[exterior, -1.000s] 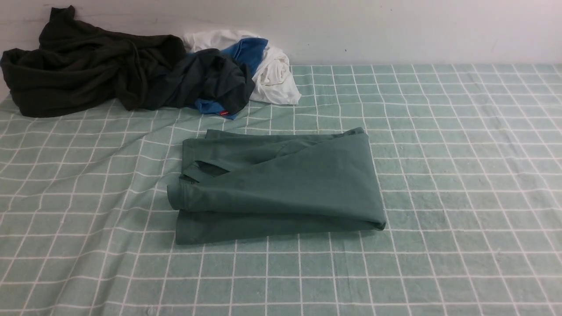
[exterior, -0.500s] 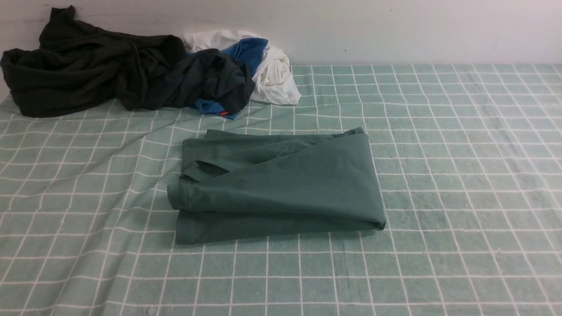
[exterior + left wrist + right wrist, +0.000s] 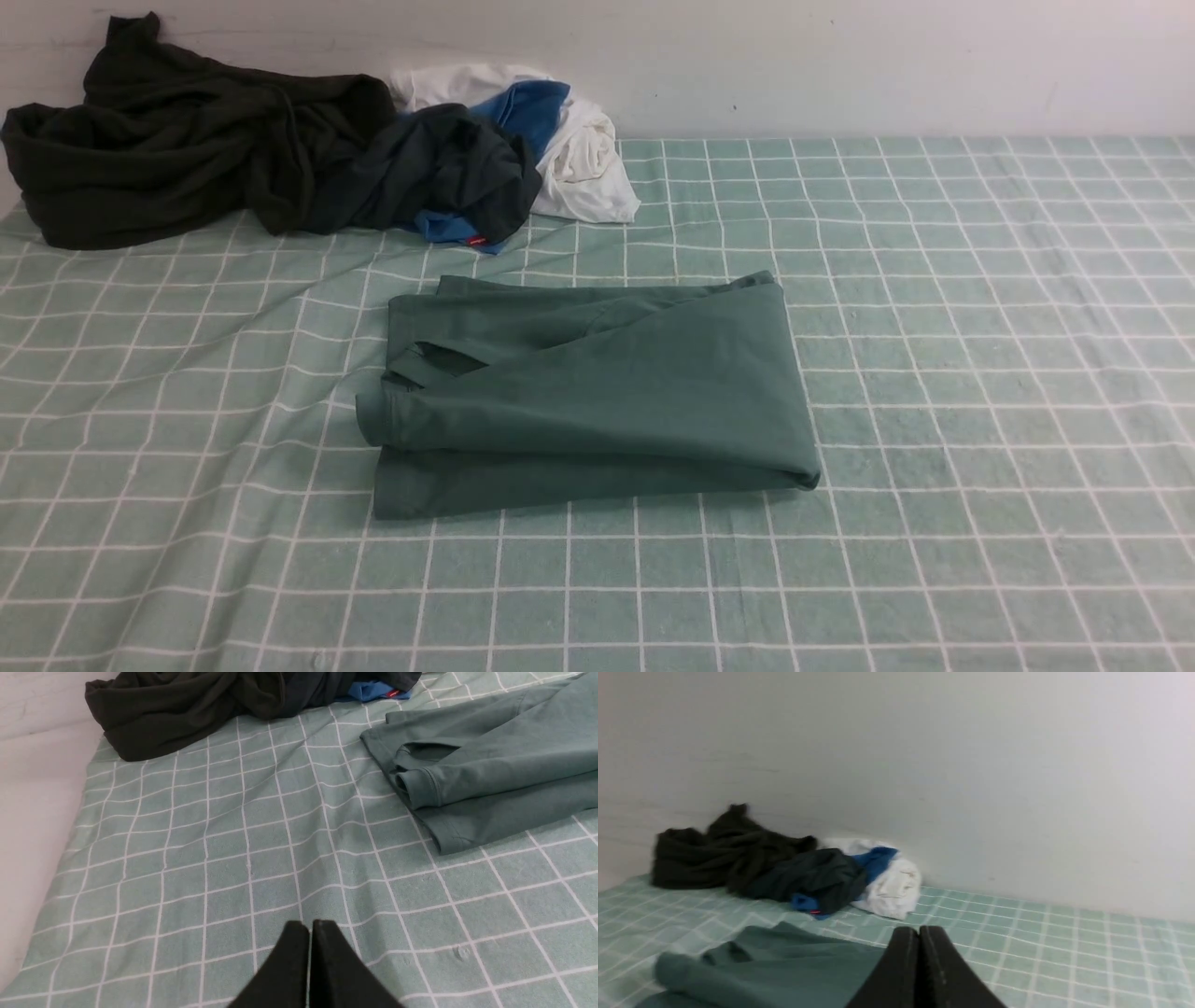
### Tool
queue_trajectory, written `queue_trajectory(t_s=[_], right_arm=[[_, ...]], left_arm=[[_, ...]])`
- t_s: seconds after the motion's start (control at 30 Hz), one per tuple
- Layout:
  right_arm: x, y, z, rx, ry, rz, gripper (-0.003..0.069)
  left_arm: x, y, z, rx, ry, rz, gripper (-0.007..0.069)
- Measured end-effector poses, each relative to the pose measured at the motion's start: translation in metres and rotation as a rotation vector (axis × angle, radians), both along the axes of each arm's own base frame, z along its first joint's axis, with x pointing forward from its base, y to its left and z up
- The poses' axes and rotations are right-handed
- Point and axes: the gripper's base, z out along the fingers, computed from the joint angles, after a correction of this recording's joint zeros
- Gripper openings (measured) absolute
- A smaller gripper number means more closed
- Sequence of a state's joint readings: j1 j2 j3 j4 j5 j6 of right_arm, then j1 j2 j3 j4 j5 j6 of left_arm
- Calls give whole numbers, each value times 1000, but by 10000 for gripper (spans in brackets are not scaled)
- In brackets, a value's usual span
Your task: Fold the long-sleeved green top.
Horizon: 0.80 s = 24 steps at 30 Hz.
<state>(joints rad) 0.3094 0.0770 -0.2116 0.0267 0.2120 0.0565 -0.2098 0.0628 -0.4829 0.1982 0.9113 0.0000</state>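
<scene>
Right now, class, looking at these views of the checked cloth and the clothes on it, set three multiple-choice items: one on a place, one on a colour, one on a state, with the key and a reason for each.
1. Where does the green long-sleeved top lie?
A. In the pile by the wall
B. Alone near the middle of the checked cloth
C. Hanging off the right edge

2. What colour is the garment at the right end of the pile?
A. White
B. Red
C. Yellow

3. How is the left tool?
A. Gripping a sleeve
B. Wide open
C. Shut, holding nothing

Key: 1 B, the front view shows it folded and apart from the pile. 2 A, the white fabric sits beside the blue lining. 3 C, in the left wrist view its fingers meet over bare cloth.
</scene>
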Motion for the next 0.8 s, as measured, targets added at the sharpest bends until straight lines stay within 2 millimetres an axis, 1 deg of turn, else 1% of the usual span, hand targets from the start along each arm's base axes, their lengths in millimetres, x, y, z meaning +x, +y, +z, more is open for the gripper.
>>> queue_trajectory(t_s=[0.07, 0.1, 0.13, 0.2, 0.23, 0.27, 0.37, 0.53, 0.63, 0.8], right_arm=[[0, -5, -19, 37, 15, -89, -13], [0, -5, -19, 38, 11, -99, -13], [2, -9, -35, 60, 42, -169, -13], [5, -12, -53, 70, 89, -243, -13], [5, -13, -57, 71, 101, -251, -13], [7, -16, -71, 72, 147, -317, -13], [7, -19, -77, 68, 175, -368, -13], [7, -21, -84, 19, 247, -391, -13], [6, -21, -86, 15, 279, -394, -13], [6, -19, -87, 7, 286, -363, -13]], left_arm=[[0, 0, 0, 0, 0, 0, -3], [0, 0, 0, 0, 0, 0, -3], [0, 0, 0, 0, 0, 0, -3], [0, 0, 0, 0, 0, 0, -3], [0, 0, 0, 0, 0, 0, -3], [0, 0, 0, 0, 1, 0, -3], [0, 0, 0, 0, 1, 0, -3], [0, 0, 0, 0, 1, 0, -3], [0, 0, 0, 0, 1, 0, -3], [0, 0, 0, 0, 1, 0, -3]])
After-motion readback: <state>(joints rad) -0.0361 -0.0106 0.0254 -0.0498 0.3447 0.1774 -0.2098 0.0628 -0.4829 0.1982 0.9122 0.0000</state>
